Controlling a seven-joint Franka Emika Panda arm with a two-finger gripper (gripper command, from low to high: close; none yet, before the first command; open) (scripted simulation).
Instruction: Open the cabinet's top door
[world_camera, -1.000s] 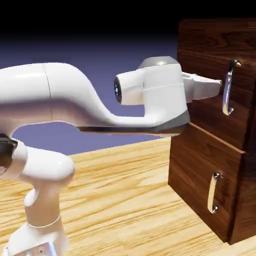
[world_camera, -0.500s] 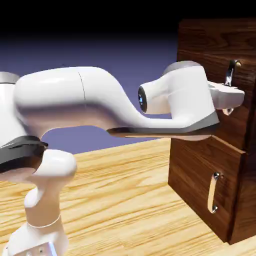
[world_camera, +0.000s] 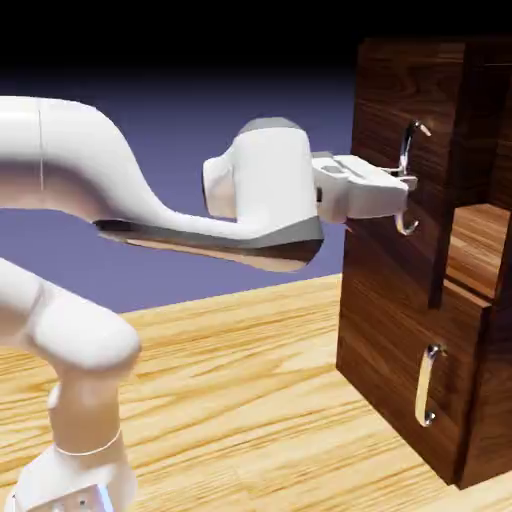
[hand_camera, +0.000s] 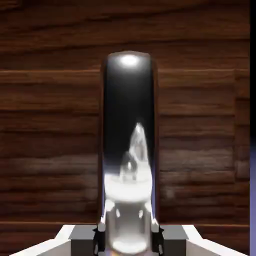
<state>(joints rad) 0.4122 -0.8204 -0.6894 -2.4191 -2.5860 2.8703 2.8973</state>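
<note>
The dark walnut cabinet (world_camera: 398, 345) stands at the exterior view's right. Its top door (world_camera: 385, 255) stands partly open, and a gap beside it shows the wooden inside (world_camera: 476, 245). My gripper (world_camera: 404, 183) is shut on the top door's curved silver handle (world_camera: 409, 150), about halfway down the bar. In the hand view the shiny handle (hand_camera: 129, 125) runs upright through the middle, large, in front of the door's dark wood (hand_camera: 50, 125). It rises from between my gripper's (hand_camera: 129, 236) grey tips at the bottom edge.
Below the top door, the shorter lower panel (world_camera: 395, 365) is closed, with its small silver handle (world_camera: 428, 385). The light wooden table (world_camera: 240, 400) stretches from the cabinet to my base (world_camera: 75, 480) at the lower left.
My gripper reached the handle and shut on it, then drew back toward the exterior view's left. The top door came out with it, and the gap into the cabinet appeared.
</note>
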